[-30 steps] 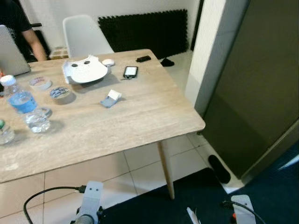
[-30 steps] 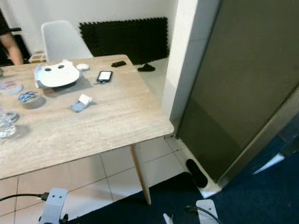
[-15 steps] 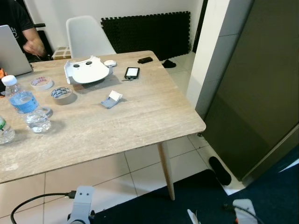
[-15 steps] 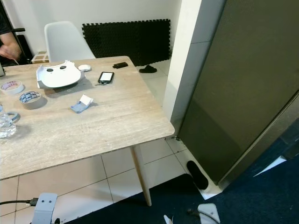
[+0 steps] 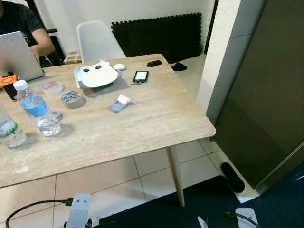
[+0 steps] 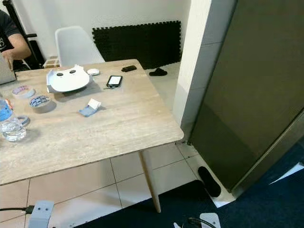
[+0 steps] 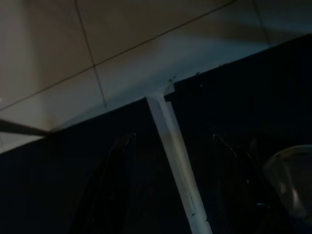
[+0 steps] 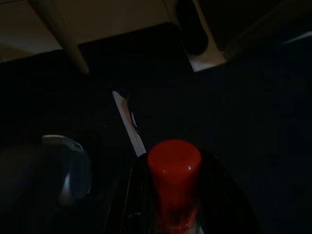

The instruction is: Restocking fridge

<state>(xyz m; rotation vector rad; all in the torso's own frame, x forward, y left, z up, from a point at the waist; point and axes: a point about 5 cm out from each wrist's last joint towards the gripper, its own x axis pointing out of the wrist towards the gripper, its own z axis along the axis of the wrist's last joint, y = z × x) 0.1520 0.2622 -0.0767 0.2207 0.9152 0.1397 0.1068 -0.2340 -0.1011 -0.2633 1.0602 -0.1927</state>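
Nearest thing first: the right gripper hung low over the dark mat, its 2 black fingers pinching a bottle with a red cap between them. So the item to stock was already in hand. The left gripper hung idle over the same mat near the tile edge, fingers spread with nothing between them.

Further out at about 10 o'clock sat the wooden table, with 2 water bottles near its left edge, some tape rolls, a small blue-and-white packet, a white mask-like shell and a phone. Beyond it at 11 o'clock were a white chair and a person at a laptop.

At 2 o'clock stood the tall dark fridge, door closed as far as I could tell.

My read: the pick-up part was done, but everything else was left, meaning getting to the fridge, opening the door and shelving the bottle. Those water bottles might need restocking too, hard to say.
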